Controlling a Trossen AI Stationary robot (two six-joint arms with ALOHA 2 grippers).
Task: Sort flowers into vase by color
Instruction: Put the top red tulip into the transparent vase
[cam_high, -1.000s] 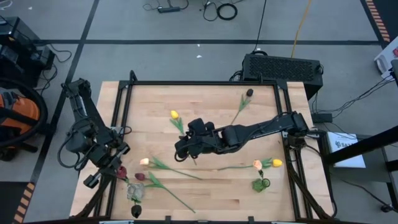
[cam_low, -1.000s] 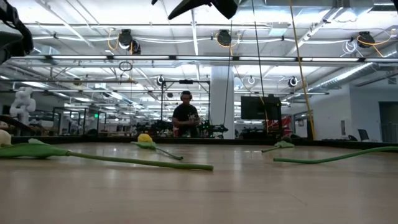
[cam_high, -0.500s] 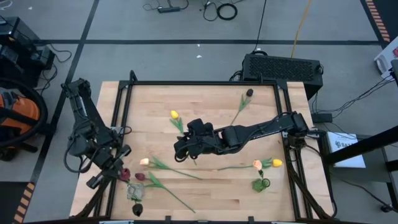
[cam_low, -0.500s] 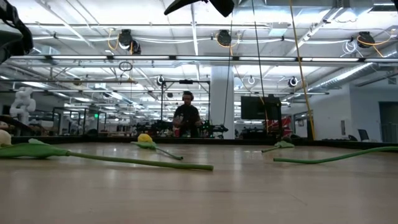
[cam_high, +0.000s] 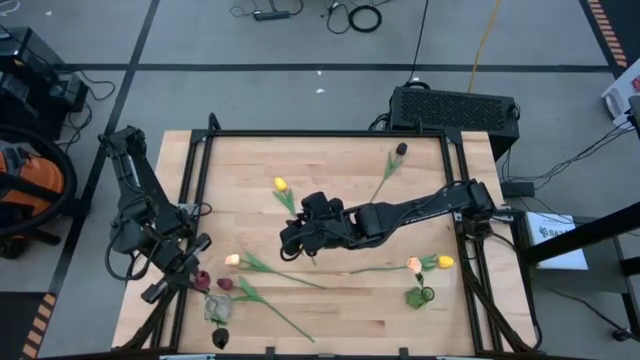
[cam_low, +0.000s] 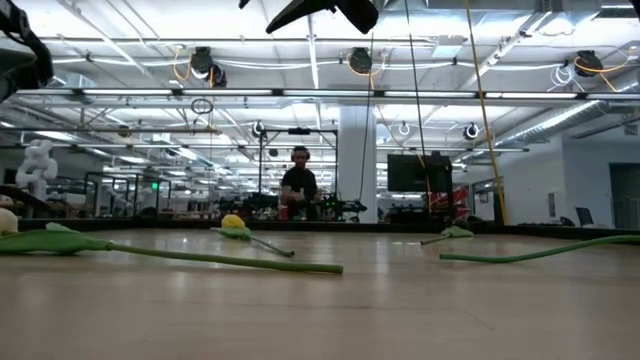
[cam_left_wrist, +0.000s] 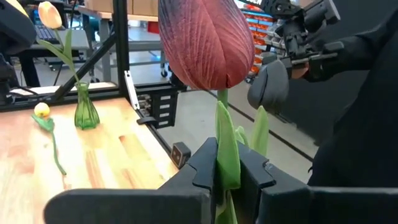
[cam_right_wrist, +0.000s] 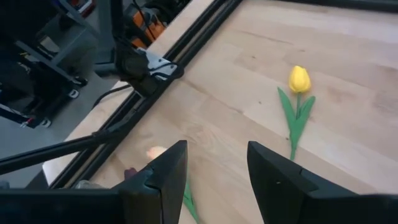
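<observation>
Meanwhile, the left gripper (cam_high: 192, 270) hangs at the bench's (cam_high: 330, 310) 8 o'clock edge with its jaws narrowed onto the green stem of a dark red tulip (cam_left_wrist: 208, 43); the wrist view shows the stem pinched between the two fingers (cam_left_wrist: 205, 168), the head standing upright above them. Just beside it, toward 6 o'clock, stands a clear vase (cam_high: 217, 310) at the bench's near left corner, and a second maroon tulip (cam_high: 226, 284) lies next to it with its long stem running toward 5 o'clock. A peach tulip (cam_high: 232, 260) lies between the two arms.

The right gripper (cam_high: 293, 238) hovers over the bench's middle, its jaws standing apart with nothing between them. A yellow tulip (cam_high: 281, 185) lies just beyond it at 11 o'clock. Another dark tulip (cam_high: 401, 149) rests near the far edge at 1 o'clock. At 4 o'clock a yellow tulip lies beside a peach one standing in a green vase (cam_high: 419, 297).

In the low view a person (cam_low: 298, 187) stands far behind the bench.
</observation>
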